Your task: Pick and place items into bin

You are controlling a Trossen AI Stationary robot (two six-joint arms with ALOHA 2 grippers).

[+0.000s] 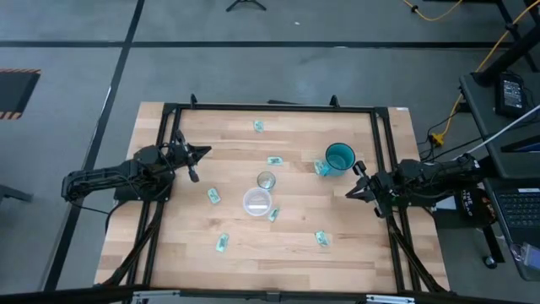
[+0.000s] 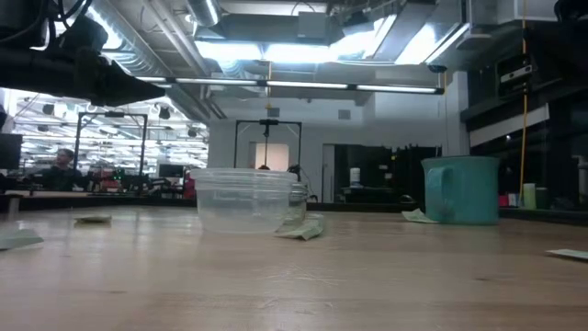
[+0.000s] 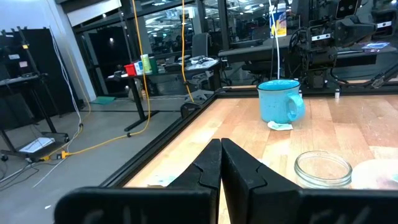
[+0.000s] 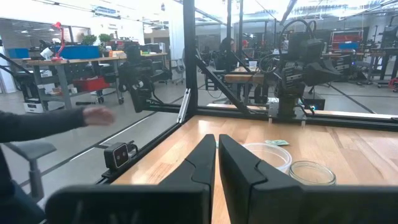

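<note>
Seven or so small packets lie scattered flat across the desk, none yet in the clear bin near the middle. Nearest the front edge are one packet left of centre and another to the right. Farther in, a packet touches the bin's right side and one lies to its left. Just behind the bin stands a small glass jar, then a packet, and one tucked against the teal mug. The last packet sits near the back edge.

Both arms wait at the side edges. The left gripper has its fingers pressed together and holds nothing; the right gripper is likewise closed to a thin slit and empty.

As I judge it, the thin flat packets may slide rather than lift when pinched. The one at the mug could drag or tip it, and the one against the bin could shove that light container or knock the jar. A person's outstretched arm shows beyond the desk, another hazard if it reaches in.

No writing or brand can be read anywhere.
</note>
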